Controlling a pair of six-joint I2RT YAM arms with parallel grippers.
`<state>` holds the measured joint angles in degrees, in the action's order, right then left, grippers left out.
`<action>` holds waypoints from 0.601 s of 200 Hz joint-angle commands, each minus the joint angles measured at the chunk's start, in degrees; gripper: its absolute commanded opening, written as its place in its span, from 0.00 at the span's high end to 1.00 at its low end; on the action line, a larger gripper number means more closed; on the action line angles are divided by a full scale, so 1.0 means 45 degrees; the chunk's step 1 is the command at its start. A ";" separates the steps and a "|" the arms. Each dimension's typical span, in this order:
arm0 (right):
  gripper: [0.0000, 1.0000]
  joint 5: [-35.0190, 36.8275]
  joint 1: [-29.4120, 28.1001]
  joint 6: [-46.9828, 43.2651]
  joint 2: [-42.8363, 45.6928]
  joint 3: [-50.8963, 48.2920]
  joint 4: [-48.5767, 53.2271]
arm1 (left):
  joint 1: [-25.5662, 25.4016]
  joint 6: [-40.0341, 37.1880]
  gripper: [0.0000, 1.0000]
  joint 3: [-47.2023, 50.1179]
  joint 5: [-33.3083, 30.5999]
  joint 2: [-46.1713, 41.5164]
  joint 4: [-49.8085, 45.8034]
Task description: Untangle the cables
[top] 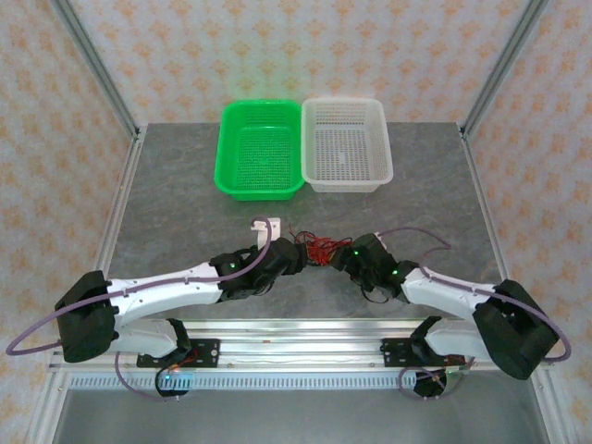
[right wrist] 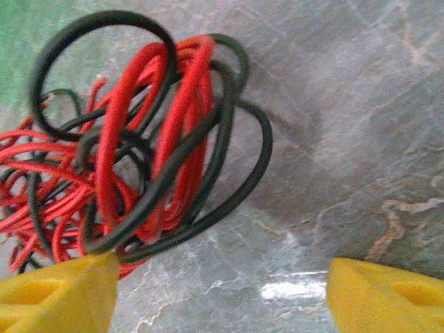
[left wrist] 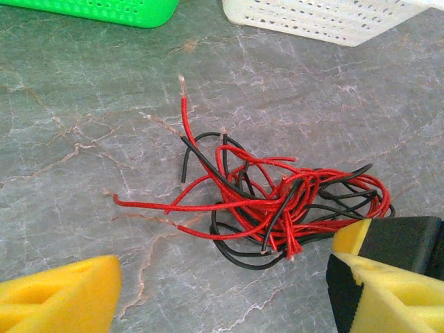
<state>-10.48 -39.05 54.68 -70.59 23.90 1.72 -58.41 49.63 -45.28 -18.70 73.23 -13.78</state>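
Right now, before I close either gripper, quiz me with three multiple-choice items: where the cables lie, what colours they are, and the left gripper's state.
1. Where do the cables lie?
A) in the green basket
B) on the table
C) in the white basket

2. What colours are they?
A) red and black
B) blue and white
C) all yellow

3. The left gripper is:
A) shut on a cable
B) shut and empty
C) open

Answers:
1 B, the tangle rests on the grey stone-patterned surface.
2 A, every strand is red or black.
3 C, its yellow fingers stand wide apart, clamping nothing.
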 commanded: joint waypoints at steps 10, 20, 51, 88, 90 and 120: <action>0.28 0.0435 -0.0126 0.0168 -0.1796 0.0367 -0.2890 | -0.0091 0.0066 0.21 0.0121 -0.0522 -0.0501 -0.0289; 0.30 0.0641 -0.0119 0.0032 -0.2029 0.0444 -0.2901 | -0.0102 0.0049 0.22 0.0226 -0.0472 -0.0628 -0.0224; 0.33 0.0536 -0.0121 -0.0425 -0.2382 0.0664 -0.3140 | -0.0144 -0.0119 0.22 0.0319 -0.0338 -0.0756 -0.0063; 0.36 0.0377 -0.0131 -0.1134 -0.1206 0.1046 -0.2202 | -0.0242 -0.0314 0.23 0.0051 -0.0338 -0.0524 -0.0046; 0.36 0.0391 -0.0131 -0.1173 -0.1091 0.1083 -0.2077 | -0.0242 -0.0337 0.23 0.0030 -0.0347 -0.0515 -0.0044; 0.35 0.0629 -0.0131 -0.1311 0.0362 0.1443 -0.0863 | -0.0305 -0.0553 0.23 -0.0343 -0.0516 -0.0414 -0.0170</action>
<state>-8.97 -39.72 51.13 -71.61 27.66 7.14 -59.29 49.01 -44.56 -18.94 70.85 -13.67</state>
